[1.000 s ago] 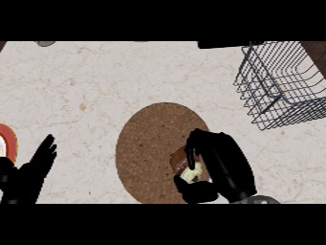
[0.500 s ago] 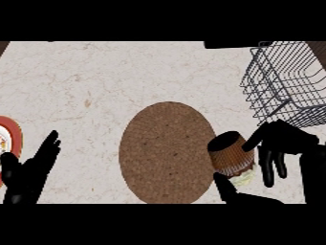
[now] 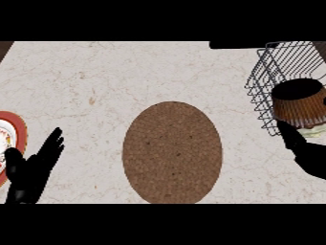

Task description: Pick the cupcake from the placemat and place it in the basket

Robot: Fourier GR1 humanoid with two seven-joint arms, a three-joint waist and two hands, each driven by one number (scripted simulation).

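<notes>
Head view, left to right: a red-rimmed plate [image 3: 8,125] is cut by the left edge, and the left hand [image 3: 30,173] is seen resting beside it, fingers straight and released. At the centre the brown oval placemat [image 3: 172,151] lies bare, so the pick is judged done. At the right the cupcake [image 3: 303,103] is held tilted in the curled fingers of the right hand [image 3: 313,155], overlapping the near wall of the wire basket [image 3: 278,60]. What is left is judged to be clearing that wall and releasing inside; nothing else is seen in the way.
</notes>
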